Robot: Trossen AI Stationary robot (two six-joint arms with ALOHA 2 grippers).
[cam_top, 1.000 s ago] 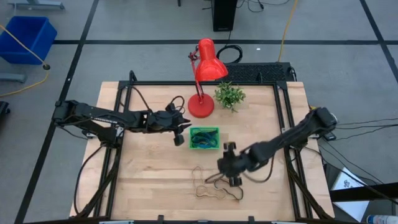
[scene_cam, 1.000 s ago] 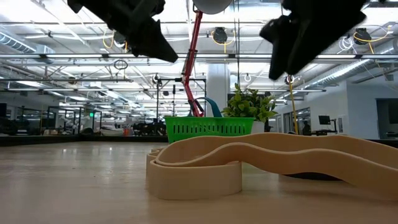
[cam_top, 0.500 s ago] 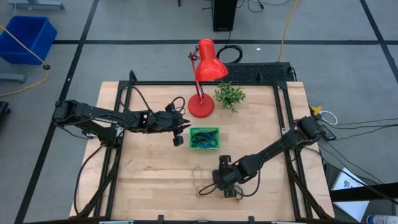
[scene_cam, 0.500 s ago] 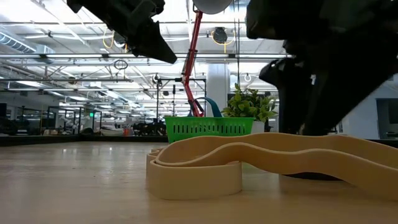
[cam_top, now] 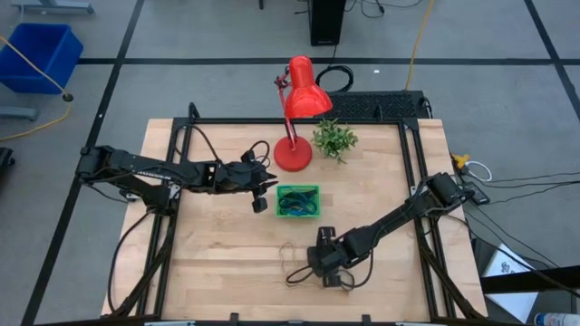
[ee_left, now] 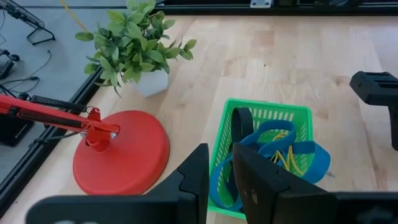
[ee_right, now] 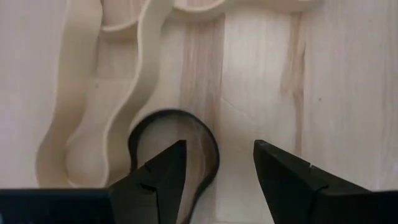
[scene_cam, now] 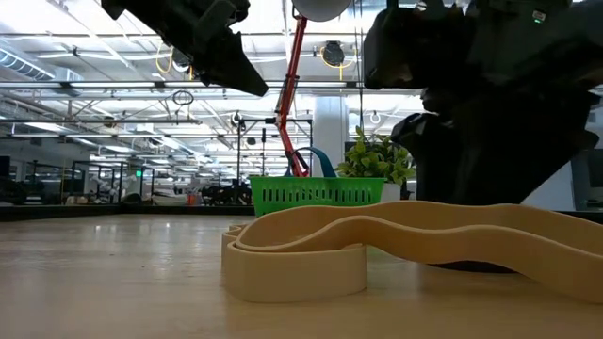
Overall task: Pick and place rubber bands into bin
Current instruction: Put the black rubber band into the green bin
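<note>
Several tan rubber bands (cam_top: 297, 265) lie in wavy loops on the table near its front edge; they also show in the low view (scene_cam: 377, 247) and the right wrist view (ee_right: 106, 93). A black band (ee_right: 177, 140) lies beside them. My right gripper (cam_top: 319, 268) is open and low over these bands. One of its fingers (ee_right: 155, 177) stands over the black loop and the other over bare wood. The green bin (cam_top: 297, 201) holds blue, black and yellow bands (ee_left: 273, 152). My left gripper (cam_top: 262, 190) hangs just left of the bin, its fingers a narrow gap apart, empty. My right gripper points down at the black band's curved end (ee_right: 205, 146) with open fingers. I cannot tell whether a fingertip touches the band or the table.
A red desk lamp (cam_top: 294, 149) and a small potted plant (cam_top: 335, 139) stand behind the bin. Black frame rails run along both table sides. Bare wood lies left of the loose bands.
My right gripper has gone toward the table's near edge and a little left, and has come down from beside the bin to just over the loose bands. The bands have not moved.
</note>
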